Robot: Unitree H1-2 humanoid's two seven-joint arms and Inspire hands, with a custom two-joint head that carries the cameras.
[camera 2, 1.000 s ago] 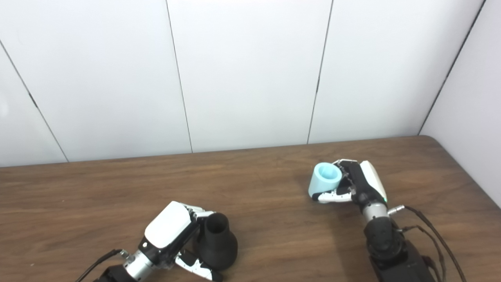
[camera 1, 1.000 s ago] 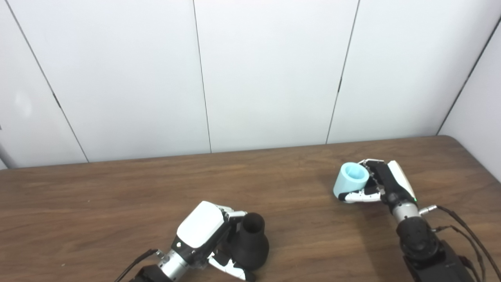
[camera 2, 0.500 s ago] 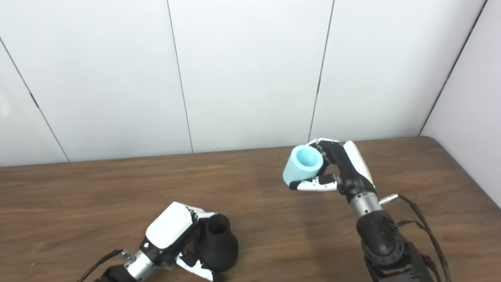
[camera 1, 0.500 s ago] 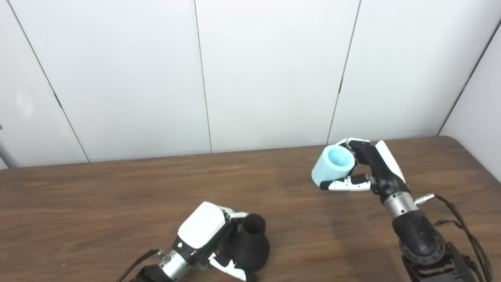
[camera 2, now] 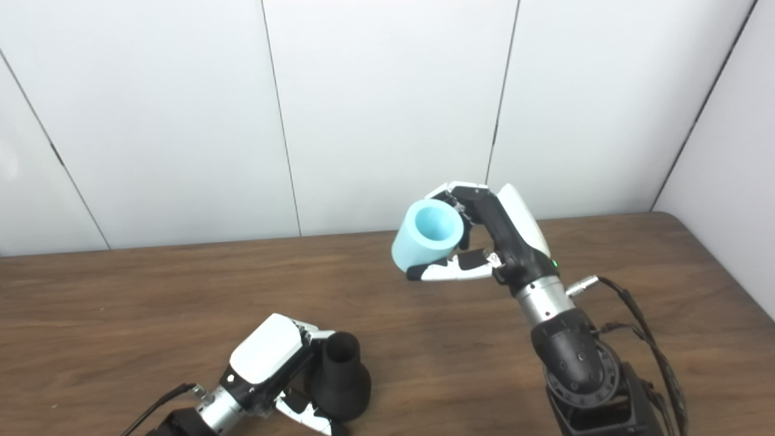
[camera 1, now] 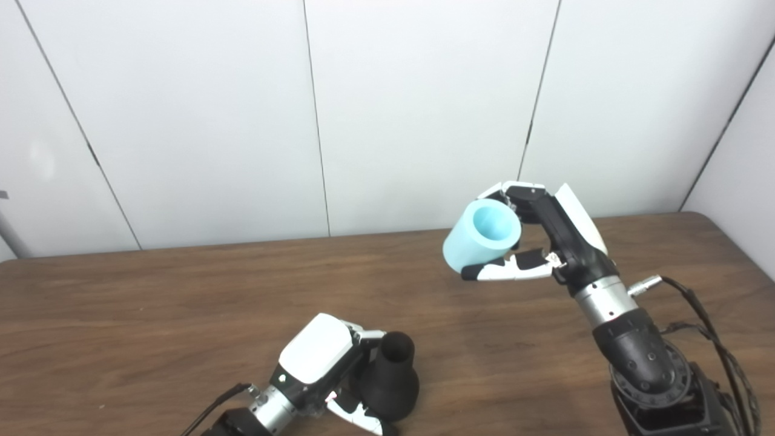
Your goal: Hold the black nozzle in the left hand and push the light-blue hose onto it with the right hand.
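Observation:
The black nozzle (camera 1: 390,383) stands on the wooden table (camera 1: 151,315) near the front edge, narrow open neck up and wide base down. My left hand (camera 1: 319,369) is shut on it, fingers around the neck and thumb against the base. The light-blue hose (camera 1: 481,238), a short thick tube with its open end facing up and right, hangs in the air above the table's right half. My right hand (camera 1: 548,239) is shut on the hose, fingers over the top and thumb beneath. The hose is well up and to the right of the nozzle.
White wall panels (camera 1: 424,109) rise behind the table's far edge. The table's right corner (camera 1: 702,218) lies by a side wall. Black cables (camera 1: 708,339) trail from my right forearm.
My right hand has lifted the light-blue hose off the table and carried it up and to the left. My left hand and the nozzle have stayed in place.

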